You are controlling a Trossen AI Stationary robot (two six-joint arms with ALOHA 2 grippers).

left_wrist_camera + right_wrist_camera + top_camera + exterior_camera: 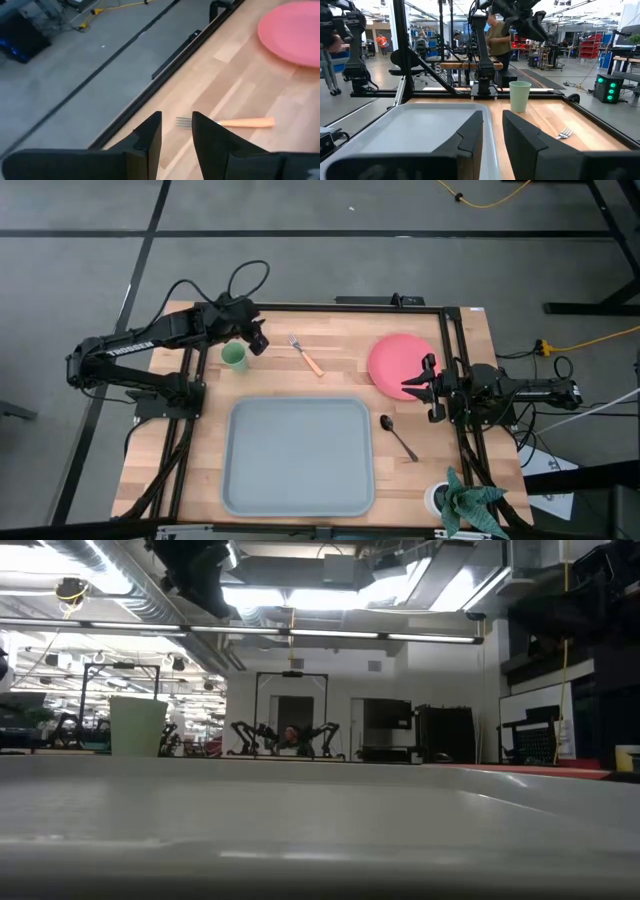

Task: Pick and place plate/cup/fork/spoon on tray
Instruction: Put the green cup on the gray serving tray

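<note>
The coral-red plate [395, 360] lies flat at the table's far right. The pale-green cup [234, 357] stands upright at the far left and also shows in the right wrist view [520, 96]. The orange-handled fork [306, 356] lies between them. The dark spoon [398, 437] lies right of the blue-grey tray [298, 455]. My left gripper [256, 338] hangs open above the table, just right of the cup. My right gripper [418, 377] is open, its fingers over the plate's right edge; no touch shows.
A white pot with a green plant [462, 500] stands at the table's near right corner. Black frame rails [452, 330] run along the table's sides. The fork and the cup are between the tray and the far edge.
</note>
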